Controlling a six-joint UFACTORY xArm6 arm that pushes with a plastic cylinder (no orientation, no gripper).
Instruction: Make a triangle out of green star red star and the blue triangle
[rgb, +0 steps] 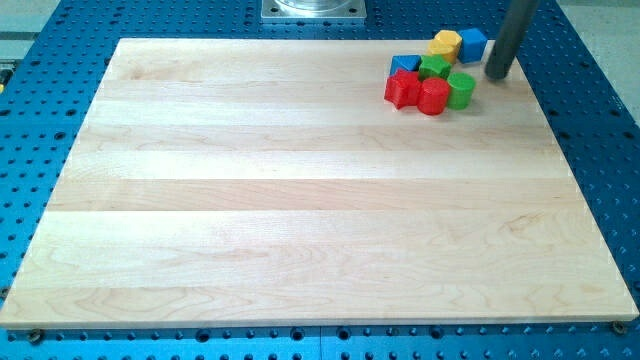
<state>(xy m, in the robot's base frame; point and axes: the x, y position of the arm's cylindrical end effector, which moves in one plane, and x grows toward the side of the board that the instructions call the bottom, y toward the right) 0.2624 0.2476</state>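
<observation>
The blocks lie clustered at the view's top right of the wooden board (300, 200). The red star (402, 89) is at the cluster's left front, touching a red cylinder (433, 96). The green star (435, 67) sits just behind them, with the blue triangle (404, 64) at its left, touching it. My tip (496, 75) stands on the board to the right of the cluster, a short gap from the green cylinder (461, 89) and just below the blue cube (472, 44).
A yellow block (445, 44) sits at the cluster's back beside the blue cube. The board lies on a blue perforated table (600, 120). A metal mount (314, 10) shows at the view's top edge.
</observation>
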